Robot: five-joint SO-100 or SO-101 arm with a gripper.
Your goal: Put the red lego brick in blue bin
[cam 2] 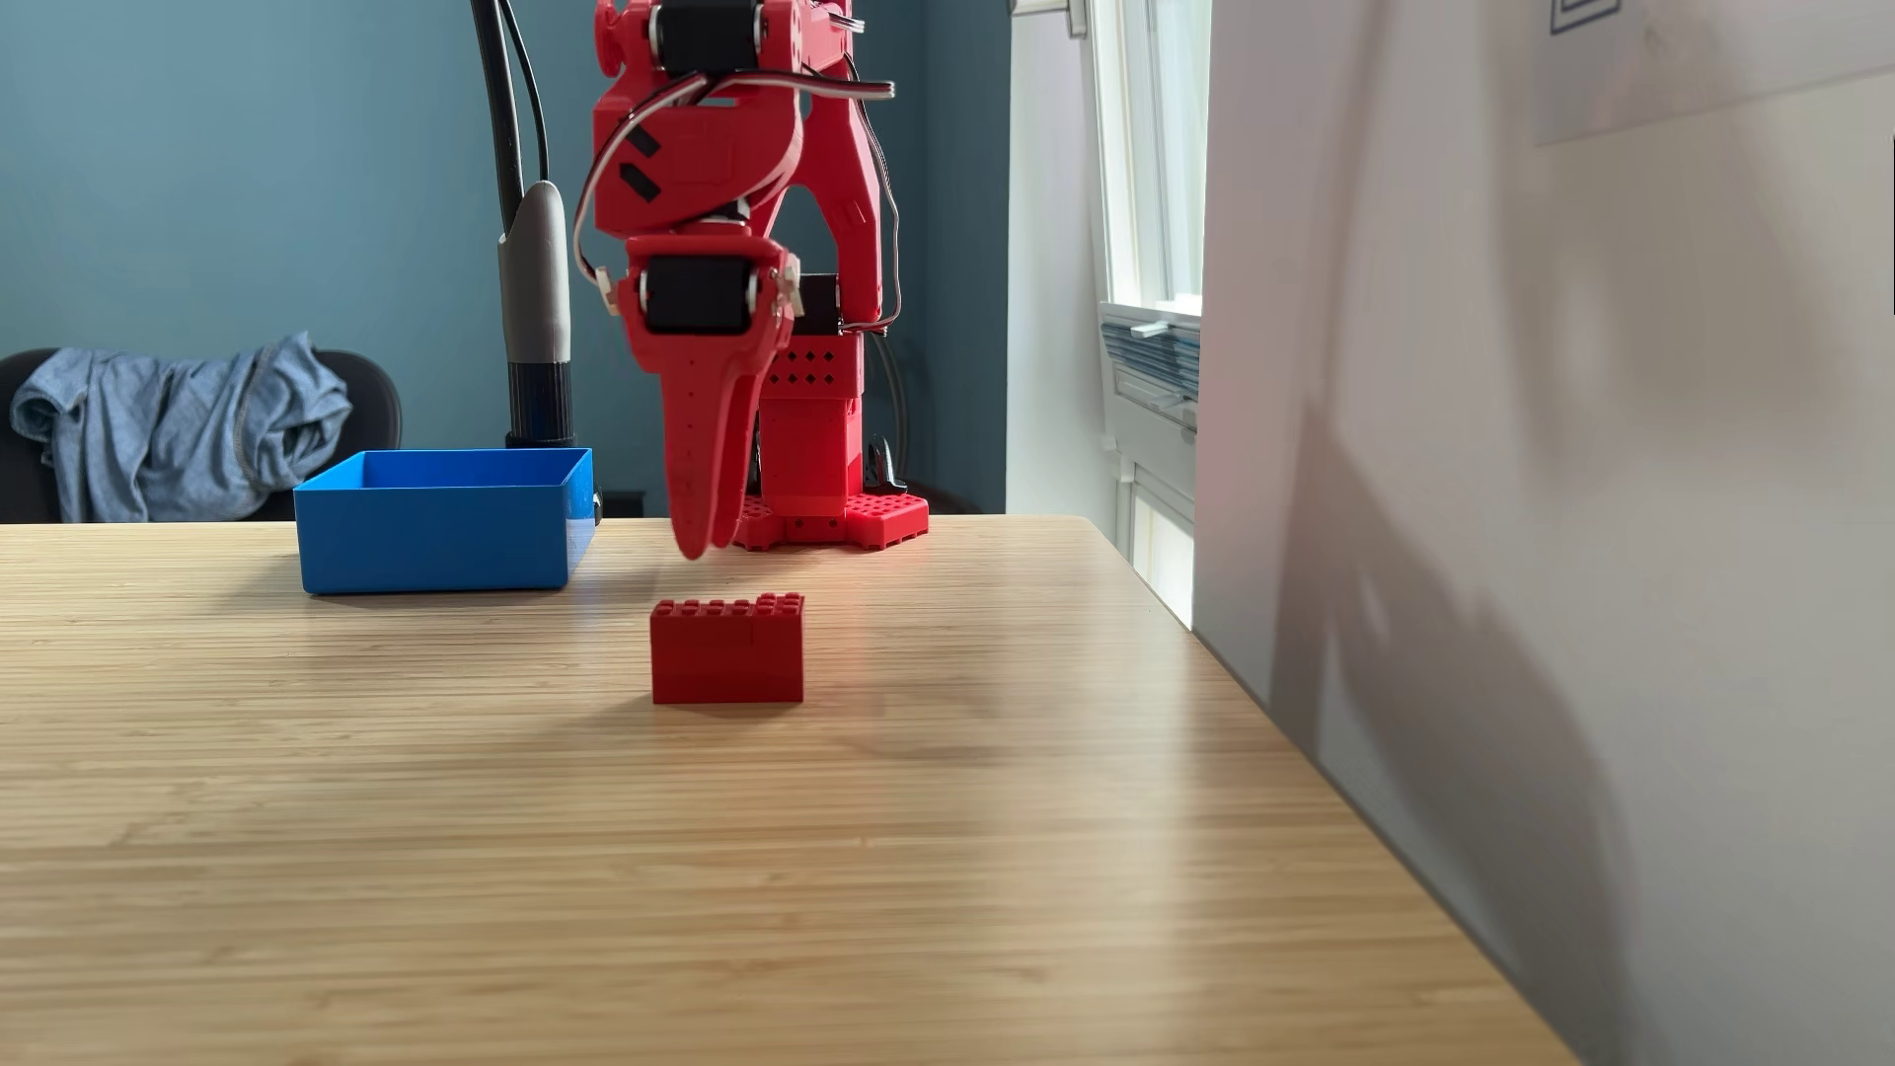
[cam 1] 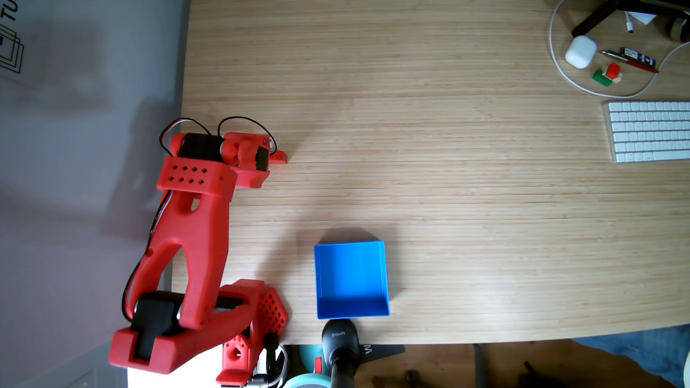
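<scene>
The red lego brick [cam 2: 727, 650] sits on the wooden desk [cam 2: 718, 871] in a fixed view taken low from the front, studs up, with its right end one step taller than the rest. It is free of the arm and rests a little in front of the gripper [cam 2: 702, 533], which hangs above and just behind it, pointing down at the desk. The jaws are partly open, though they overlap in the front view, with nothing between them. In a fixed view from above, part of the brick [cam 1: 280, 157] pokes out to the right from under the arm's wrist, and the rest is hidden beneath it. The blue bin [cam 2: 436, 543] stands on the desk to the left of the brick in the front view, apart from it, with only its blue floor and walls showing; from above the bin [cam 1: 384, 276] lies near the lower edge of the desk, just above a black camera mount [cam 1: 339, 343]. At the far upper right corner from above are a white keyboard [cam 1: 649, 130], a white earbud case [cam 1: 580, 51], a pen [cam 1: 631, 61] and a tiny red-green-white lego cluster [cam 1: 607, 74], all well apart from the arm.
</scene>
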